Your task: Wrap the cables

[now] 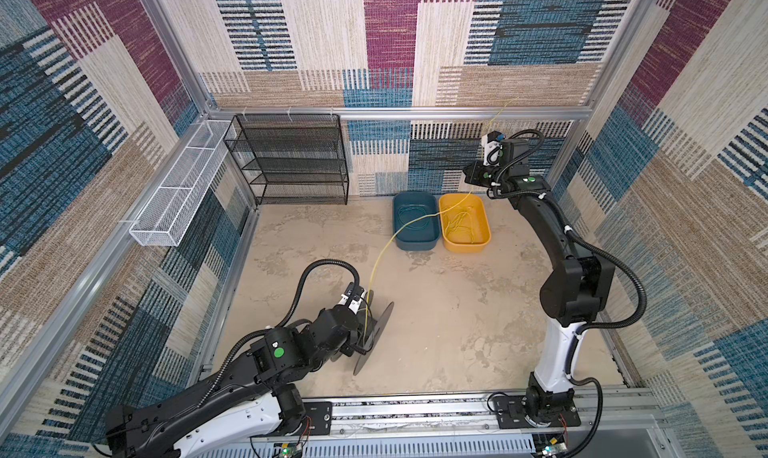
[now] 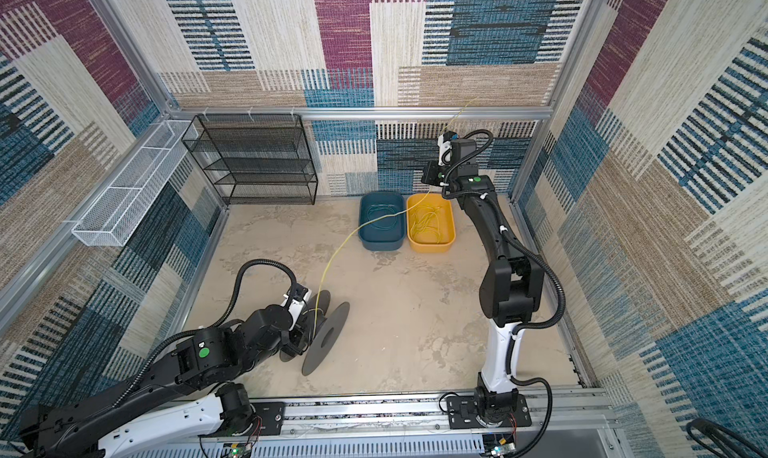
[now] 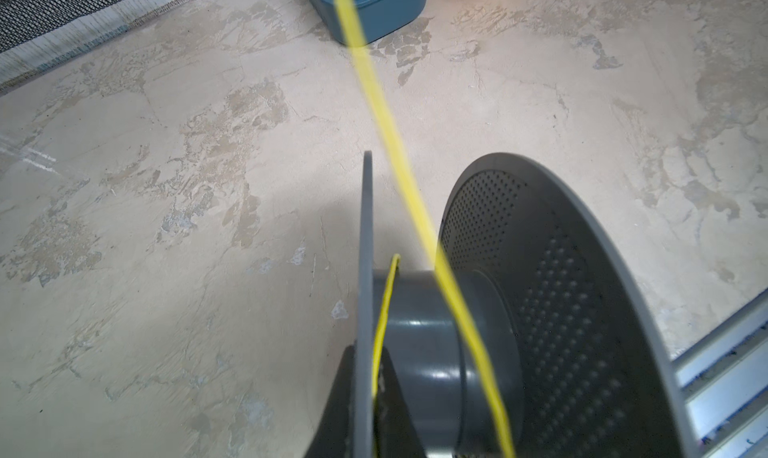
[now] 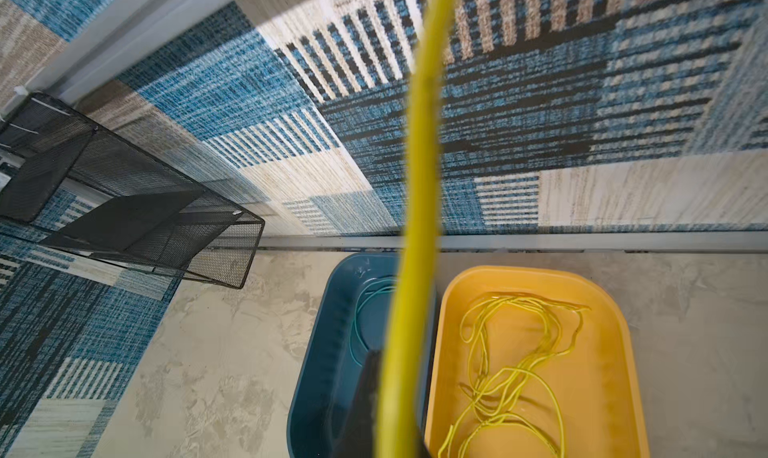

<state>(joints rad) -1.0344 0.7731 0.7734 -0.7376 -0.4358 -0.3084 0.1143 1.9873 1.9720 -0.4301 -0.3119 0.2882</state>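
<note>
A dark grey plastic spool (image 1: 376,337) was held up above the mottled beige bench near its front left corner, with a smooth hub and one dimpled flange. The left gripper (image 3: 368,397) had its black fingers clamped on the thin, plain flange. At the back edge, a rounded blue bin (image 1: 417,242) and a yellow bin (image 1: 465,246) sat touching, and loose yellow cables (image 4: 511,377) lay tangled in the yellow one. One string-thin cable (image 1: 384,252) ran from the hub up to the raised right gripper (image 1: 491,132). That gripper was pinching it.
</note>
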